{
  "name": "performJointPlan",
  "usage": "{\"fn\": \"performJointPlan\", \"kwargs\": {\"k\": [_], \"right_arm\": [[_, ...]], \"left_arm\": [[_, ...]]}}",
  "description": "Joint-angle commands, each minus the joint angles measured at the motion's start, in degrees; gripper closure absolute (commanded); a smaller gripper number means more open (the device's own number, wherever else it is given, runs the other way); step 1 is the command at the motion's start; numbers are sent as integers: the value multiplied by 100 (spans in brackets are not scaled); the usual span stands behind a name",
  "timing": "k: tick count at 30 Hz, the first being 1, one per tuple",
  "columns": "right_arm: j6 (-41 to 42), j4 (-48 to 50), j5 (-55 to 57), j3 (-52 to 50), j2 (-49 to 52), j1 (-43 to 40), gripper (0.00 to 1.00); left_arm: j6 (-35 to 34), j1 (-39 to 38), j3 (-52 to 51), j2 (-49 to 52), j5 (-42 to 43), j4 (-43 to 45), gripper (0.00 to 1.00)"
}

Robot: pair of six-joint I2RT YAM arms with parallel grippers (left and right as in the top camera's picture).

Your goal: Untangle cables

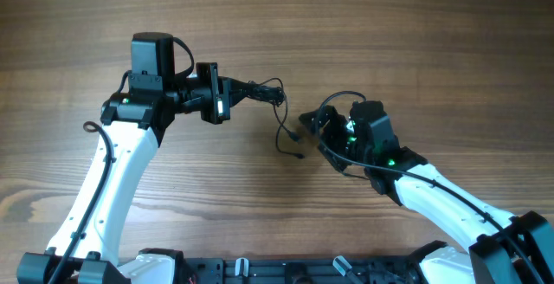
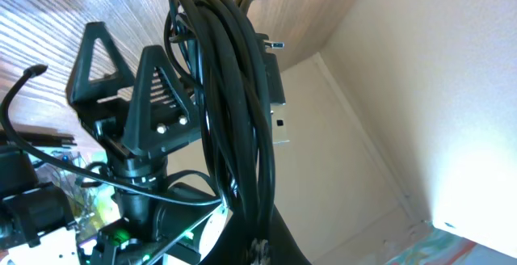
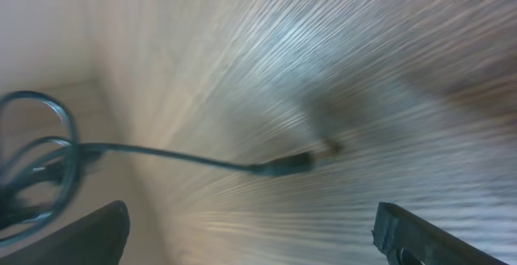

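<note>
— Why are the cables (image 1: 264,92) up off the worktop (image 1: 415,41)?
— Your left end effector (image 1: 232,91) is clamped on the bundle, so one strand hangs free and shows its plug (image 3: 283,166).
— And my right end effector (image 1: 313,132)?
— Its fingers are spread and empty, near that plug, probably placed to take the loose end and draw it out.

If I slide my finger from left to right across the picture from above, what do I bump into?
left arm → left gripper → cables → right gripper → right arm
</note>
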Motion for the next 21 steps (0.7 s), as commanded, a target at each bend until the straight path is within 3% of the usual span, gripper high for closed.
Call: {"fn": "performJointPlan", "kwargs": {"k": [1, 21], "right_arm": [[942, 514, -435, 17, 24, -7, 1], [1193, 1497, -752, 17, 509, 105, 2]], "left_arm": [[227, 7, 87, -52, 31, 13, 96], [181, -581, 87, -52, 26, 20, 96]]}}
